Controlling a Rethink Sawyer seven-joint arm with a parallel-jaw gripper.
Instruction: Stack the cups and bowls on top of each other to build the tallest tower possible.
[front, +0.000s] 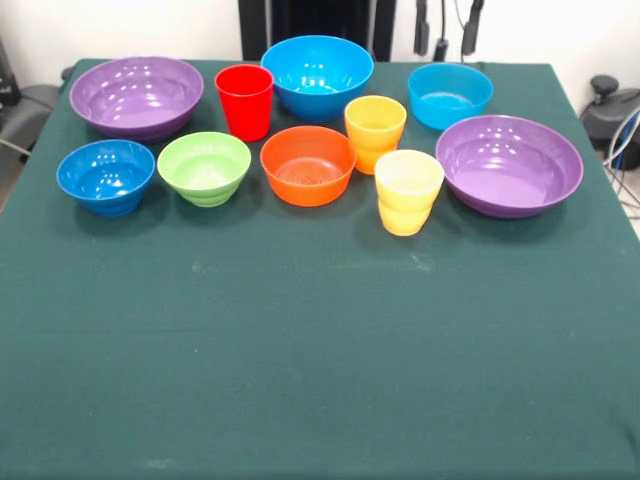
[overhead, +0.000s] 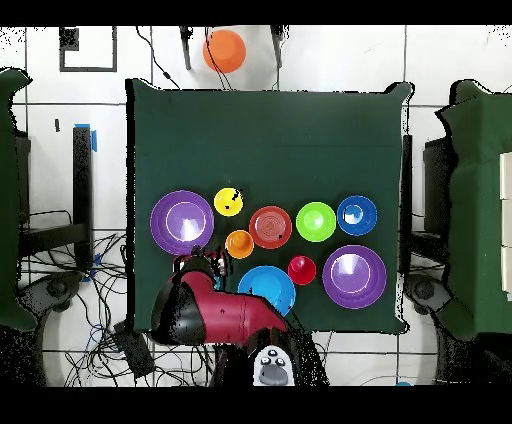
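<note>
Gripper (front: 445, 28) cut off at front view's 12 o'clock edge, fingers unreadable; overhead, red arm (overhead: 215, 310) hides the cyan bowl (front: 449, 95) at 7 o'clock.

Green table (front: 320, 380), bowls (front: 308, 165), cups (front: 244, 100), unstacked

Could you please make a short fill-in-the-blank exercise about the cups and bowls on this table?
1. The number of purple bowls on the green table is ____.
2. In the front view, the red cup stands between a purple bowl and the large ____ bowl.
3. The yellow cup stands upright with its opening facing ____.
4. The orange bowl sits between the orange cup and the ____ bowl.

Missing words: two; blue; up; green
</note>
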